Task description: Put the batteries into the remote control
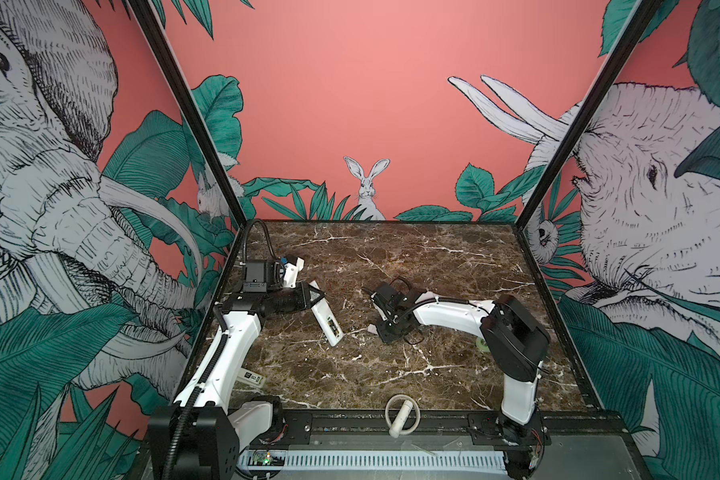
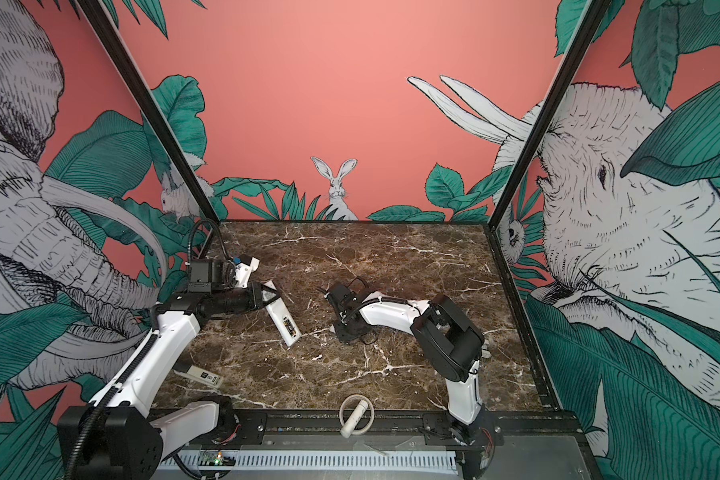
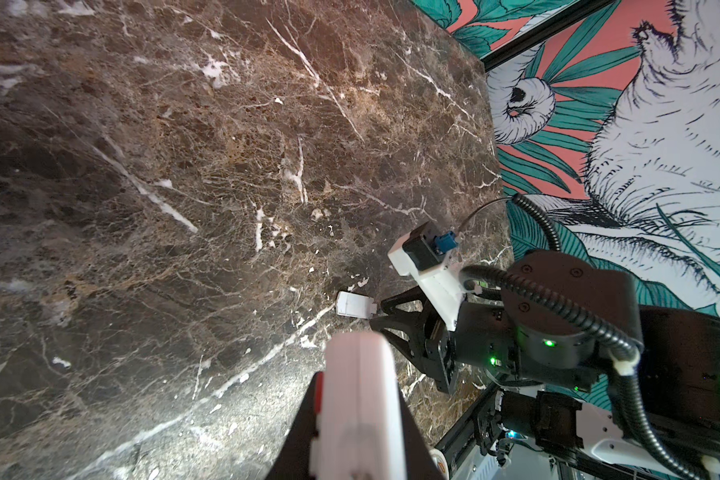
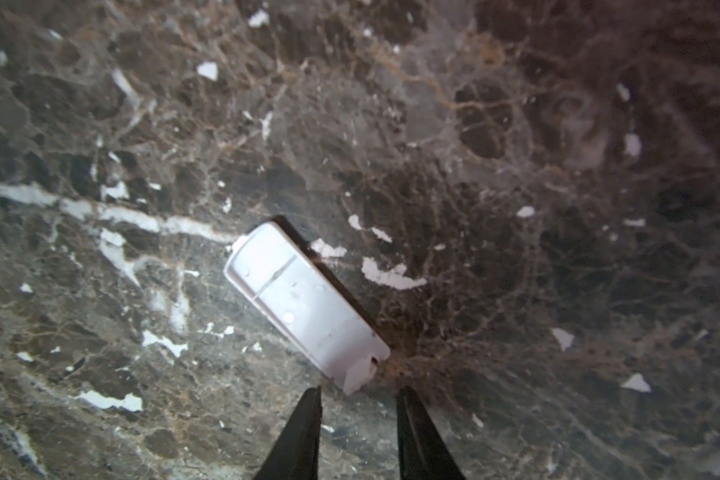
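Note:
The remote control [image 1: 325, 316] [image 2: 282, 318] is a slim white bar, tilted, with my left gripper [image 1: 314, 297] [image 2: 272, 296] shut on its upper end. Its open compartment near the low end holds dark batteries [image 1: 332, 327] with yellowish marks; I cannot tell how many. In the left wrist view the remote control [image 3: 362, 395] sits clamped between the black fingers. The small white cover piece [image 4: 304, 299] [image 3: 354, 304] lies flat on the marble. My right gripper [image 4: 360, 392] [image 1: 381, 328] hovers just short of the cover's tab, open, with nothing between its fingers.
A white box with a black label [image 1: 252, 378] [image 2: 202, 376] lies at the front left beside the left arm. A white cylinder with a ring [image 1: 402, 415] [image 2: 356, 415] rests on the front rail. A small pale roll [image 1: 482, 343] sits behind the right arm. Walls enclose the marble table [image 1: 433, 257].

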Robot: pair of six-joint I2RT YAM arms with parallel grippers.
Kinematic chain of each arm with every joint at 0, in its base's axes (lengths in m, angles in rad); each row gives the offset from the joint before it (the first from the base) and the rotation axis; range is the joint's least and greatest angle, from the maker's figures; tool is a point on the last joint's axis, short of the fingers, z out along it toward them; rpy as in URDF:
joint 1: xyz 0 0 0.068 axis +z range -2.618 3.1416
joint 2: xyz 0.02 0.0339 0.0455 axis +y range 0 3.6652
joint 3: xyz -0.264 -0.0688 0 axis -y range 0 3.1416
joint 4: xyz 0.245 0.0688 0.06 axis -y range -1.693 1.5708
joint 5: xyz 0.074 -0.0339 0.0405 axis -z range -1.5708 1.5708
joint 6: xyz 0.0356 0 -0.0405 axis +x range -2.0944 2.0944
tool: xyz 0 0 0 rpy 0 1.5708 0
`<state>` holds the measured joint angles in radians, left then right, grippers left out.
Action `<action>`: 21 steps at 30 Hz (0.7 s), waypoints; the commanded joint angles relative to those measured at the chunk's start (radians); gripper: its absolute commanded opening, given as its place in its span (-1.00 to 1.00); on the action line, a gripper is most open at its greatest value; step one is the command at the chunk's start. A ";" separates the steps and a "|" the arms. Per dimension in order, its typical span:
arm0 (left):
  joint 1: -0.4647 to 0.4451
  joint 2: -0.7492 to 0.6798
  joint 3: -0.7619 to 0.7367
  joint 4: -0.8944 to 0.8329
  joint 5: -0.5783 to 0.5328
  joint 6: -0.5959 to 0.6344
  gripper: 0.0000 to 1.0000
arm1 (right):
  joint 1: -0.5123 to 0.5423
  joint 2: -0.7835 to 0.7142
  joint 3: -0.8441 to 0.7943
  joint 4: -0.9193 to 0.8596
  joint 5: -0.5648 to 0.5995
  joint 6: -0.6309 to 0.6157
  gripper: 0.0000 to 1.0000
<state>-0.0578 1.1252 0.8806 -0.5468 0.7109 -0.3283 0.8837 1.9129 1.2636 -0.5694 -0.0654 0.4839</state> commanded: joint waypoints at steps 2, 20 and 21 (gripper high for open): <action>0.005 -0.021 -0.017 0.027 0.036 0.006 -1.00 | 0.006 0.030 0.037 -0.057 0.048 -0.004 -0.48; -0.016 0.116 -0.077 0.098 0.079 -0.029 -1.00 | -0.004 0.047 0.095 -0.090 0.101 -0.054 -0.86; -0.024 0.125 -0.079 0.099 0.076 -0.033 -1.00 | -0.005 0.046 0.094 -0.090 0.104 -0.057 -0.88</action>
<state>-0.0681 1.2446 0.8021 -0.4652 0.7658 -0.3519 0.8825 1.9686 1.3441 -0.6216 0.0074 0.4446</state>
